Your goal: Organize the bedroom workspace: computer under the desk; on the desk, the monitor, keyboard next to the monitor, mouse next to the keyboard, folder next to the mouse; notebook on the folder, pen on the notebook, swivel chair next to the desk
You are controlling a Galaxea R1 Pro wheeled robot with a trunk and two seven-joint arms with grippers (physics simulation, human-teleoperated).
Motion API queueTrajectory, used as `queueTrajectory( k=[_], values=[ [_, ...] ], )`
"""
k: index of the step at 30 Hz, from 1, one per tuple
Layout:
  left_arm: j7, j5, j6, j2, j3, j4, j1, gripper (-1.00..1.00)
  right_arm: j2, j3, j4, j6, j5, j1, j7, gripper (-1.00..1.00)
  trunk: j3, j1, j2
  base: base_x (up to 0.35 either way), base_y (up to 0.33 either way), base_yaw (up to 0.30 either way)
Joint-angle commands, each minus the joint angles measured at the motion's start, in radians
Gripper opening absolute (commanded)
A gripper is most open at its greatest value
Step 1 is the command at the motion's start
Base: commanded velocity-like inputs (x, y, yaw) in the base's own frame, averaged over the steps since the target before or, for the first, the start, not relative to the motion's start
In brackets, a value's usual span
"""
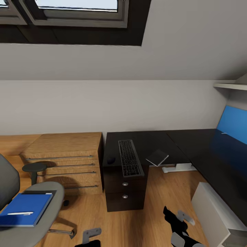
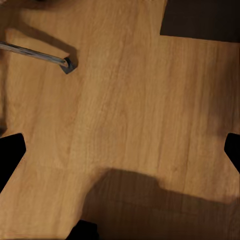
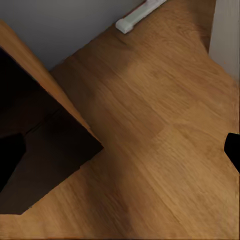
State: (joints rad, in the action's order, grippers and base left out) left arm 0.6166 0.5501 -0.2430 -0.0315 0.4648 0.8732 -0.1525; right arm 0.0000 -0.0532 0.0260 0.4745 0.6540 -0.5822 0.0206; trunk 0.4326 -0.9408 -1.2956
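The desk point(image 1: 192, 144) is showing in the head view as a glossy black L-shaped top against the pale wall, and it is serving as the landmark here. On its short wing the keyboard point(image 1: 130, 158), slim with black keys in a dark grey frame, is lying lengthwise, its near end reaching the front edge above the drawer pedestal point(image 1: 124, 192) with round silver knobs. The mouse point(image 1: 110, 160), small, black and rounded, is sitting just beside the keyboard on the side toward the wooden dresser point(image 1: 65, 164), which is standing right against that end of the desk. The notebook point(image 1: 157, 157), thin and grey, is lying near the keyboard's other side, tilted with a corner jutting over the desk edge. Well apart from the desk, in front of the dresser, the swivel chair point(image 1: 41, 219) is carrying the bright blue folder point(image 1: 25, 209) flat on its grey seat, with the whitish pen point(image 1: 20, 213) lying on the folder. A light grey-white box, apparently the computer point(image 1: 214, 212), is standing on the floor beside the desk's long wing. The left wrist view is adding the wood floor point(image 2: 130, 110) and a chrome chair leg point(image 2: 35, 54) ending in a castor; the right wrist view is showing the foot of the pedestal point(image 3: 45, 160) and a white desk foot point(image 3: 137, 15). Both wrist views are showing dark fingertips point(image 2: 10, 155) point(image 3: 233, 147) at opposite edges, so the left gripper point(image 2: 120, 157) and right gripper point(image 3: 120, 155) are spread wide, holding nothing.
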Motion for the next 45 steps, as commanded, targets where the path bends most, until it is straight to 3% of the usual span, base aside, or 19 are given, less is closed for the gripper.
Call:
queueTrajectory(
  k=[1, 3, 6, 7, 9, 13, 14, 17, 45],
  values=[
    [0.007, 0.005, 0.02, 0.001, 0.003, -0.018, -0.001, 1.0, 0.0, -0.006, -0.01, 0.015, -0.023, 0.001, 0.003, 1.0, -0.002, 0.004, 0.007, 0.0, 0.0, 0.0],
    [0.006, 0.006, 0.081, 0.002, 0.004, -0.065, -0.001, 1.0, 0.0, -0.006, -0.028, 0.047, -0.089, 0.016, 0.004, 1.0, -0.008, 0.012, 0.021, 0.0, 0.0, 0.0],
    [0.005, 0.005, 0.136, 0.002, 0.006, -0.124, -0.001, 1.0, 0.001, -0.006, -0.04, 0.069, -0.155, 0.052, 0.004, 1.0, -0.018, 0.023, 0.042, 0.0, 0.0, 0.0],
    [-0.007, 0.002, 0.169, 0.002, 0.008, -0.192, -0.001, 1.0, -0.001, -0.006, -0.043, 0.076, -0.199, 0.077, 0.004, 1.0, -0.021, 0.027, 0.049, 0.0, 0.0, 0.0],
    [-0.036, 0.0, 0.211, 0.002, 0.009, -0.259, -0.001, 1.0, -0.001, -0.006, -0.045, 0.08, -0.246, 0.098, 0.004, 1.0, -0.027, 0.035, 0.063, 0.0, 0.0, 0.0],
    [-0.109, -0.004, 0.274, 0.001, 0.011, -0.312, -0.001, 1.0, 0.0, -0.006, -0.047, 0.086, -0.338, 0.121, 0.004, 1.0, -0.04, 0.05, 0.091, 0.0, 0.0, 0.0],
    [-0.14, -0.005, 0.291, 0.001, 0.011, -0.325, -0.001, 1.0, 0.001, -0.007, -0.048, 0.088, -0.382, 0.127, 0.004, 1.0, -0.043, 0.054, 0.098, 0.0, 0.0, 0.0],
    [-0.162, -0.005, 0.303, 0.0, 0.012, -0.333, -0.001, 1.0, 0.003, -0.007, -0.049, 0.09, -0.417, 0.131, 0.004, 1.0, -0.052, 0.065, 0.119, 0.0, 0.0, 0.0],
    [-0.167, -0.003, 0.309, -0.004, 0.015, -0.342, -0.001, 1.0, 0.02, -0.005, -0.049, 0.091, -0.428, 0.133, 0.005, 1.0, -0.14, 0.173, 0.315, 0.0, 0.0, 0.0]
  ],
)
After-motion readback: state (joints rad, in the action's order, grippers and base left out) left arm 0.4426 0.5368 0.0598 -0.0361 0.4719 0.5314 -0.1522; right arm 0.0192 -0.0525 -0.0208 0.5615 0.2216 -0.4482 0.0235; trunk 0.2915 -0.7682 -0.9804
